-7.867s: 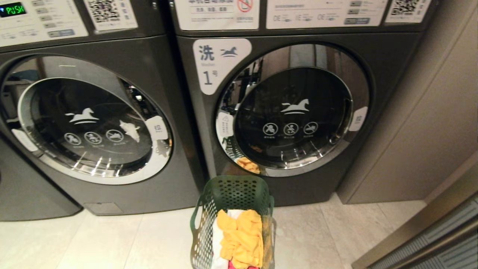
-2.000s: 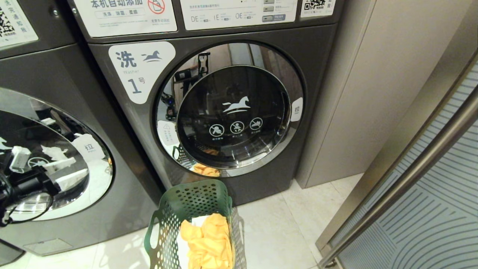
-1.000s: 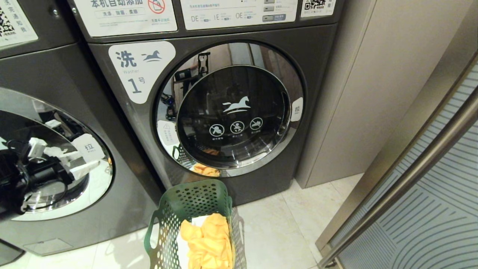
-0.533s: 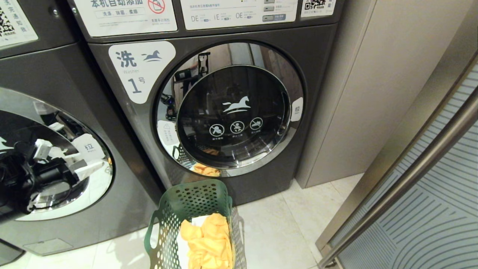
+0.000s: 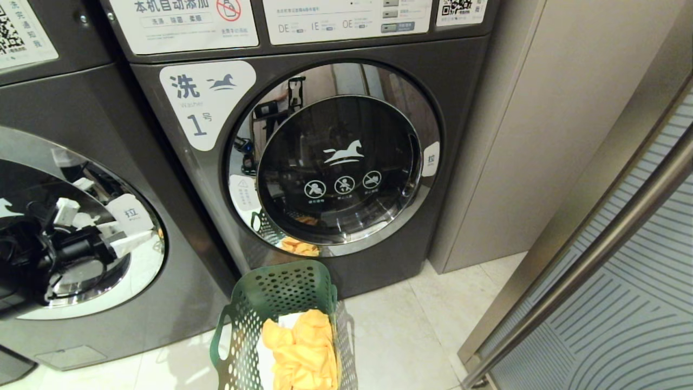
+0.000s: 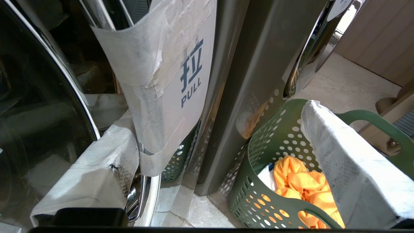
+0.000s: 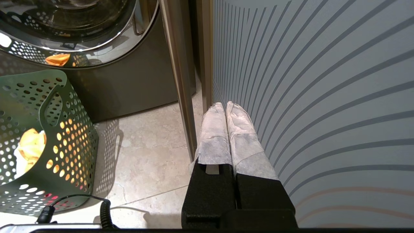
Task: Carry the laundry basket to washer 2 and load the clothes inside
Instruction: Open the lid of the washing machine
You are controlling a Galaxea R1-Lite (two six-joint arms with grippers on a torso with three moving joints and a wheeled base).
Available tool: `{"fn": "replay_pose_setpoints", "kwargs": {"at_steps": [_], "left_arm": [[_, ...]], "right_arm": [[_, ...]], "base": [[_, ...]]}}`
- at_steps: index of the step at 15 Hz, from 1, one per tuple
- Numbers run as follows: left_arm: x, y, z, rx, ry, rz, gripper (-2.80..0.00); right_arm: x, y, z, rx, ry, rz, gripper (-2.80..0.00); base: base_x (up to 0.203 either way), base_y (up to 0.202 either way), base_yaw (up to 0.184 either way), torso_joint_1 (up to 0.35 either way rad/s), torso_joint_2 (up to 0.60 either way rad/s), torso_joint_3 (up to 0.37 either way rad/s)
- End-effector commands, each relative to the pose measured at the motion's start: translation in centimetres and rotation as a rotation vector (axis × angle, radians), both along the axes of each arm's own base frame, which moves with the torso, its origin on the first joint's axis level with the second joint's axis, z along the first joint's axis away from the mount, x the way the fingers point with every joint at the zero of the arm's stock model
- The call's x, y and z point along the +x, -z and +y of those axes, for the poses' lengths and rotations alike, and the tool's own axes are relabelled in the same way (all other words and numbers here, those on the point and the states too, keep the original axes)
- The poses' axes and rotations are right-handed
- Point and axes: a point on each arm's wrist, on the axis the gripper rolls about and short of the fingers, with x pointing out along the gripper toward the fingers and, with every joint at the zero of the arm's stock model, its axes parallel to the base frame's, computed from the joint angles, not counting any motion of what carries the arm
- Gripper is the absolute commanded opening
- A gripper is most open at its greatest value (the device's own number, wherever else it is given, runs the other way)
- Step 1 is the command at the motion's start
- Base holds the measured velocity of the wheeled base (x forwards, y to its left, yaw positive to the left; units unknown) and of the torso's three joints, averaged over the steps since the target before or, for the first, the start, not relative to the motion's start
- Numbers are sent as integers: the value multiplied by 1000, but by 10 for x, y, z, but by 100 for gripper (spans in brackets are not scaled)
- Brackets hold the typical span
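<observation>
The dark green laundry basket (image 5: 270,303) stands on the floor in front of the washer labelled 1 (image 5: 206,103). Mustard-yellow clothes (image 5: 303,352) lie in it over a white piece (image 6: 266,176). Left of that washer stands another grey washer (image 5: 81,135); its number label is out of view. My left gripper (image 5: 122,235) is open wide at the right edge of this washer's chrome door ring. One wrapped finger (image 6: 97,174) lies against the ring just under the white PULL tab (image 6: 181,74); the other finger (image 6: 349,168) hangs over the basket (image 6: 275,181). My right gripper (image 7: 225,108) is shut and empty, low beside the basket (image 7: 64,129).
A striped glass door panel (image 5: 622,325) with a long metal handle bar (image 5: 595,254) stands close on the right, next to my right gripper. A beige cabinet side (image 5: 541,135) flanks washer 1. Pale floor tiles (image 5: 411,336) lie open to the right of the basket.
My left arm has moved right along the left washer's door, bringing its fingers up to the PULL tab. Since the oldest frame the whole view has shifted right. The basket has stayed put.
</observation>
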Motion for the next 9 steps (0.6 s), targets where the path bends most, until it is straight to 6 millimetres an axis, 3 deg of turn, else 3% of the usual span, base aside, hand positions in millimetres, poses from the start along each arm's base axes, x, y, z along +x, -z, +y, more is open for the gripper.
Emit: {"fn": "replay_pose_setpoints", "kwargs": {"at_steps": [1, 6, 9], "left_arm": [[2, -2, -3, 3, 13, -8, 0], [-3, -4, -9, 14, 282, -36, 0], [-7, -5, -5, 30, 279, -56, 0]], "right_arm": [[0, 0, 0, 0, 0, 1, -280], [0, 0, 0, 0, 0, 1, -280], [0, 0, 0, 0, 0, 1, -280]], "base": [[0, 0, 0, 0, 0, 0], [0, 0, 0, 0, 0, 0], [0, 0, 0, 0, 0, 0]]}}
